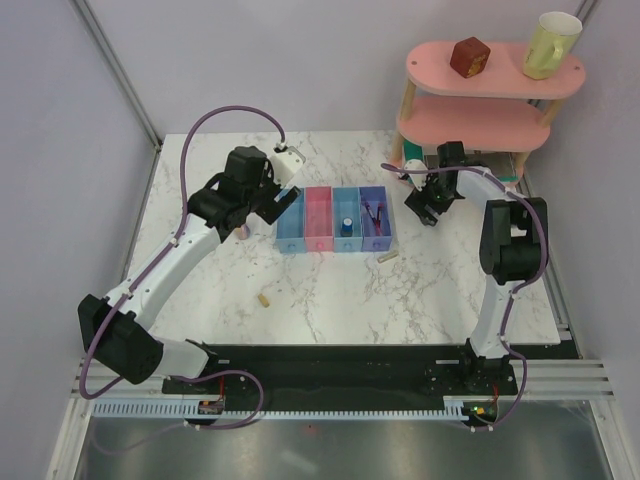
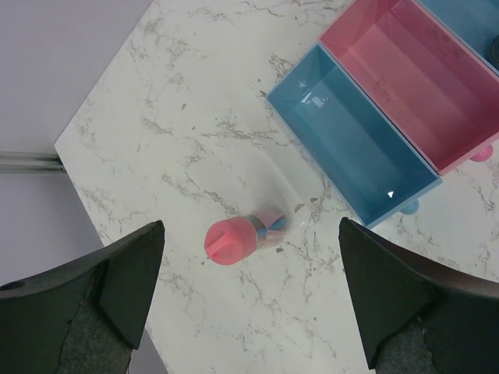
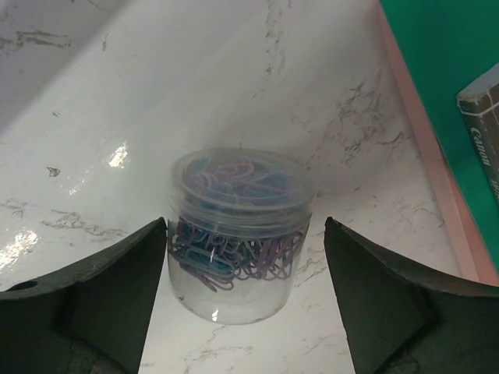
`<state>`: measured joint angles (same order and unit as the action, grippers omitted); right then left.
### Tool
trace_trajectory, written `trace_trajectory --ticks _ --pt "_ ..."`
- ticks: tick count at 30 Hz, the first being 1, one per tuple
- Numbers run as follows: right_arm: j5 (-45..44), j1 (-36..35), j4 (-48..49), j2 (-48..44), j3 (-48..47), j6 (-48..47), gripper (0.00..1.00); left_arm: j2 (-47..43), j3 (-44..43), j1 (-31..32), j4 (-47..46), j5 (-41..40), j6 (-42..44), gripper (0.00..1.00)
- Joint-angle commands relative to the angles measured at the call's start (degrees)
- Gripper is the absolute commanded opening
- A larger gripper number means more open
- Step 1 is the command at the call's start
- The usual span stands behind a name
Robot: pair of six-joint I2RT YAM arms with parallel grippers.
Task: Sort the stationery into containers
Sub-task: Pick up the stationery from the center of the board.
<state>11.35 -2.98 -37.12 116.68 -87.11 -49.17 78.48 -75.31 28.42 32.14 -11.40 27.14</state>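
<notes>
Left gripper (image 2: 251,226) and right gripper (image 3: 243,226) both hang spread wide over stationery.
Between the left fingers the pink cylinder (image 2: 234,240) lies on the marble table (image 2: 195,117), with the light blue bin (image 2: 316,156) beyond to the right. The right fingers flank the upright clear tub (image 3: 238,257) without clamping it.

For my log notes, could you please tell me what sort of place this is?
Likely a robotics lab test cell: a left arm and right arm bolted at a marble-look table, plain walls close around, and staged props like the pink shelf and row of bins.
</notes>
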Motion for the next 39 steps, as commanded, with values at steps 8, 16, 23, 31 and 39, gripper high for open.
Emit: trace_trajectory --ticks 8,16,23,31,39 --pt "2.1 0.3 3.4 -2.1 4.0 0.3 0.57 -0.8 -2.6 0.5 1.8 2.3 1.3 1.0" --pt "4.0 0.1 5.7 -17.7 14.1 1.9 0.36 1.8 -9.8 0.6 11.2 19.1 -2.6 1.0" --pt "3.2 -2.4 5.7 -36.6 23.2 1.3 0.26 6.6 -15.7 0.6 14.4 37.9 -8.1 1.0" --pt "0.5 -7.6 3.8 -58.3 26.2 0.1 0.17 18.2 -26.4 0.6 15.6 57.8 -12.9 1.0" --pt "-3.5 -11.9 4.5 -66.5 25.9 0.4 0.16 32.7 -44.2 0.6 15.5 76.8 -20.6 0.94"
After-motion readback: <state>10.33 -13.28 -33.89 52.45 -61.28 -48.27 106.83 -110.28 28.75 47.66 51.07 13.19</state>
